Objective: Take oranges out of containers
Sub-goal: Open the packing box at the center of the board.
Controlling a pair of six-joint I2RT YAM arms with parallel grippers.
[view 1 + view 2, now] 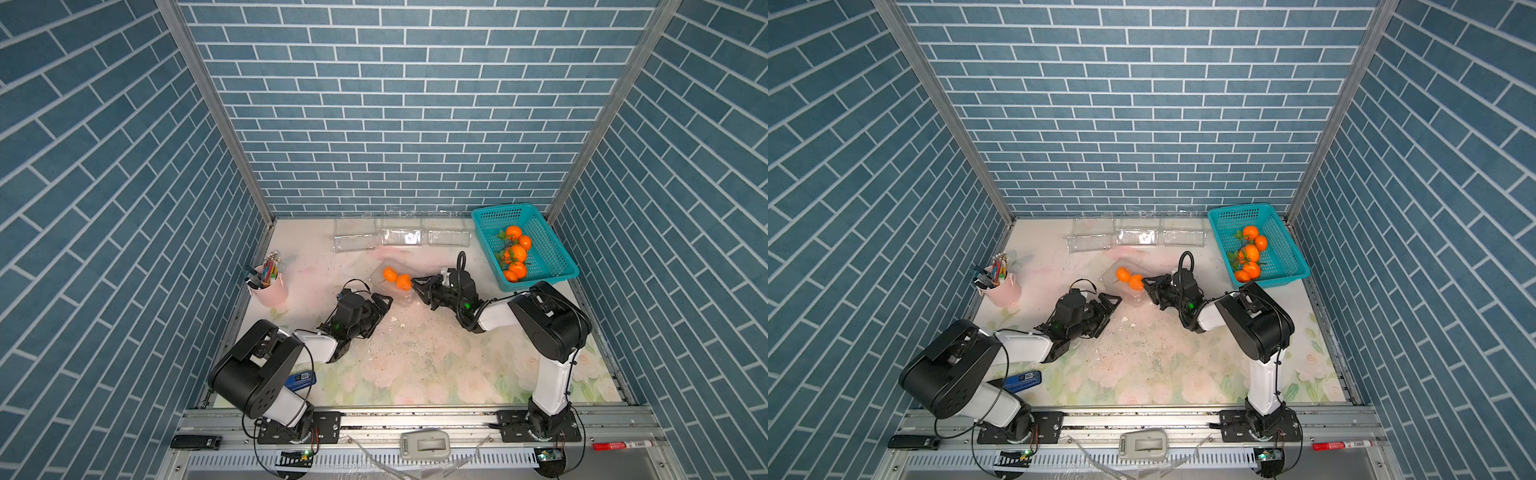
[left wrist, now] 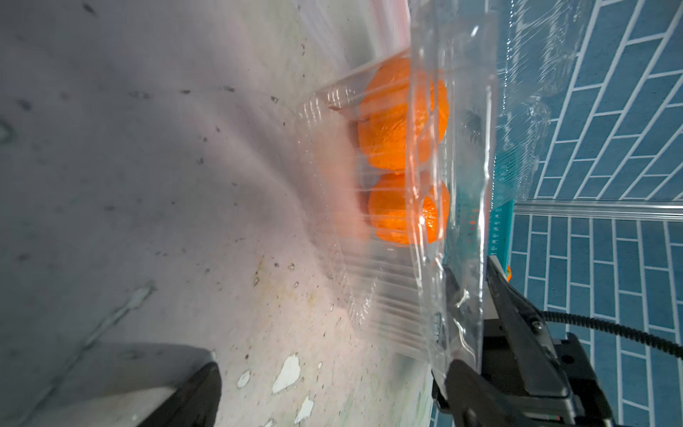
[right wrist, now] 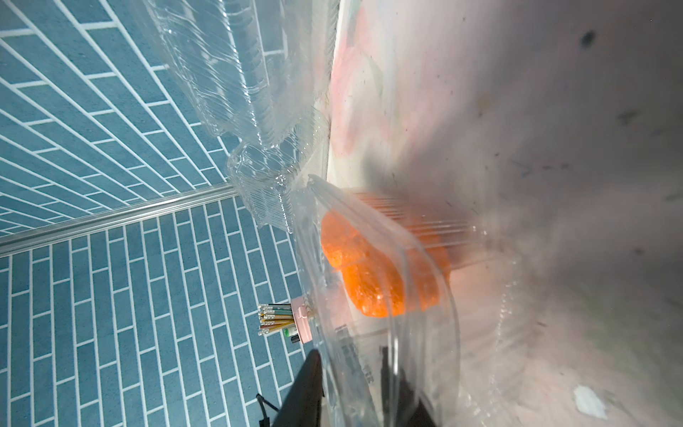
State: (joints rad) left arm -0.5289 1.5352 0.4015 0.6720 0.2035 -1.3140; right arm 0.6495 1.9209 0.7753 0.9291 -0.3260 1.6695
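Observation:
Two oranges [image 1: 397, 278] [image 1: 1129, 278] lie in a clear container [image 1: 405, 297] at the table's middle. Its lid stands raised. My right gripper [image 1: 417, 286] [image 3: 354, 392] is part open around that lid from the right, with the thin plastic [image 3: 425, 295] between its fingers. In the left wrist view the oranges [image 2: 403, 118] show through the ribbed wall [image 2: 369, 295]. My left gripper [image 1: 383, 300] [image 2: 332, 384] is open at the container's near-left corner. One of its fingers [image 2: 465, 384] is at the lid's edge, and nothing is between the jaws.
Three empty clear containers [image 1: 355, 241] stand along the back wall. A teal basket [image 1: 552, 253] at the back right holds several oranges [image 1: 517, 253]. A pink pencil cup [image 1: 270, 286] stands at the left. White flecks [image 1: 395, 320] lie on the mat.

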